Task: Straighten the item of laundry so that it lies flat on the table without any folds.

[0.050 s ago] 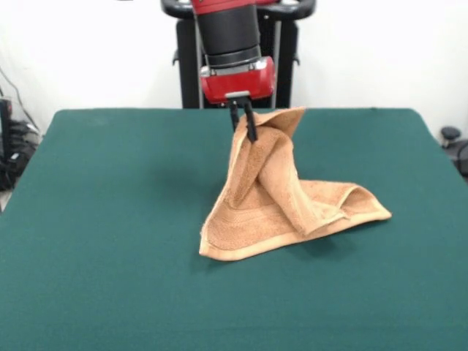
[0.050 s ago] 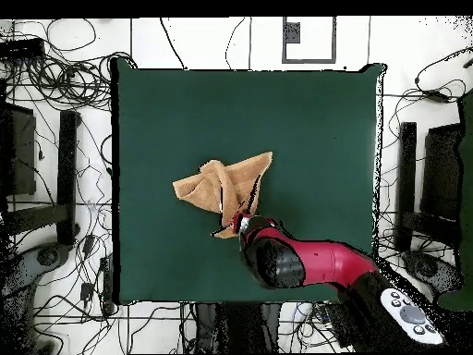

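- The large dark green felt-like table [image 1: 110,219] shows bare surface on every side of the small light orange-tan terry cloth towel [image 1: 281,208]; in the overhead view the towel sits near the table's middle, well apart from all four edges.
- In the front view the broadest bare stretch lies to the picture's left of the towel and along the near edge.
- The towel is not flat: one part is lifted into a peak, and the rest drapes down in folds to a wide base resting on the table.
- In the front view the base runs from a lower-left corner to a point at the right, so the long axis lies roughly across the picture, rising slightly to the right.
- The black gripper [image 1: 244,121] under the red and black arm [image 1: 232,44] is pinched together on the towel's raised upper edge, holding it off the table.
- Off the table, cables [image 2: 65,55] lie on the white floor, and dark stands are beside the left and right edges.
- Nothing but the towel rests on the table.
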